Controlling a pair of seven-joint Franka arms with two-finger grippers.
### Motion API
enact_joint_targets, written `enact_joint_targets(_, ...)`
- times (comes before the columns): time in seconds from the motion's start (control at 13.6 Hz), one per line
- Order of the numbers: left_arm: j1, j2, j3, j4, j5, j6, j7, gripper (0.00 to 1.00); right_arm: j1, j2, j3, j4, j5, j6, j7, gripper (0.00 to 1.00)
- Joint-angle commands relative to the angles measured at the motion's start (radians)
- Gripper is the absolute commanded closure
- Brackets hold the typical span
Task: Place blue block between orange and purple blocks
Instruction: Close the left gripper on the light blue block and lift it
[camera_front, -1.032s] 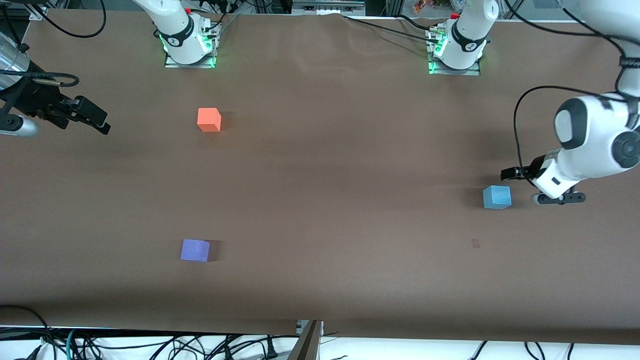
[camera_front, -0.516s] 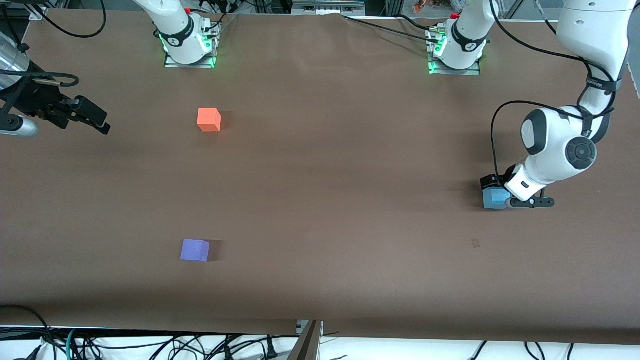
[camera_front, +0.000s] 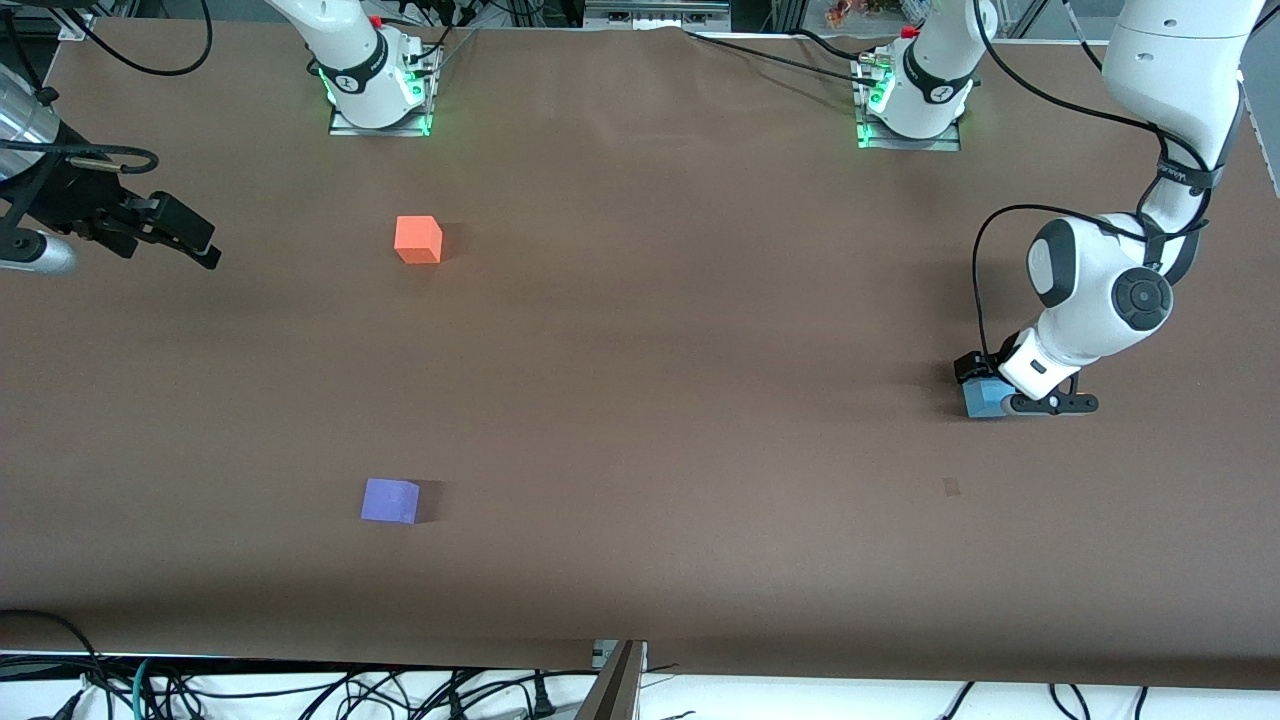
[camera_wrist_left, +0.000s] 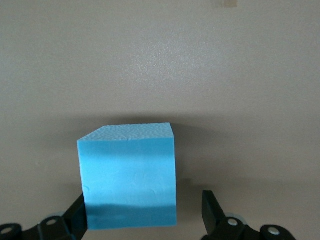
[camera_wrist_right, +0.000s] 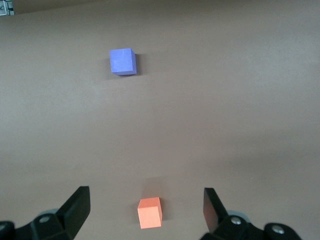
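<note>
My left gripper (camera_wrist_left: 142, 220) straddles the blue block (camera_wrist_left: 129, 175), fingers apart with a gap on one side, so closing unevenly may skew it.

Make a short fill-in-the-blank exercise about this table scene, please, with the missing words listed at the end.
1. The left gripper is down around the ____ block, with a gap beside one finger.
2. The orange block lies ____ from the front camera than the purple block.
3. The right gripper waits with its fingers ____ at the right arm's end of the table.

Missing words: blue; farther; open
</note>
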Motion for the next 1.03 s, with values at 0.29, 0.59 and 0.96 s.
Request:
enact_joint_targets(0.29, -0.001, -0.005, 0.011, 0.055, -0.023, 0.002, 0.009, 1.0, 0.003, -0.003, -0.002, 0.005, 0.013, -0.008, 0.003, 0.0)
enact_joint_targets(0.59, -0.079, -0.019, -0.025, 0.237, -0.023, -0.279, -0.084, 1.0, 0.003, -0.003, -0.002, 0.005, 0.013, -0.008, 0.003, 0.0)
enact_joint_targets(0.96, -0.275, 0.039, -0.162, 0.396, -0.011, -0.349, -0.593, 1.0, 0.003, -0.005, -0.002, 0.005, 0.013, -0.009, 0.003, 0.0)
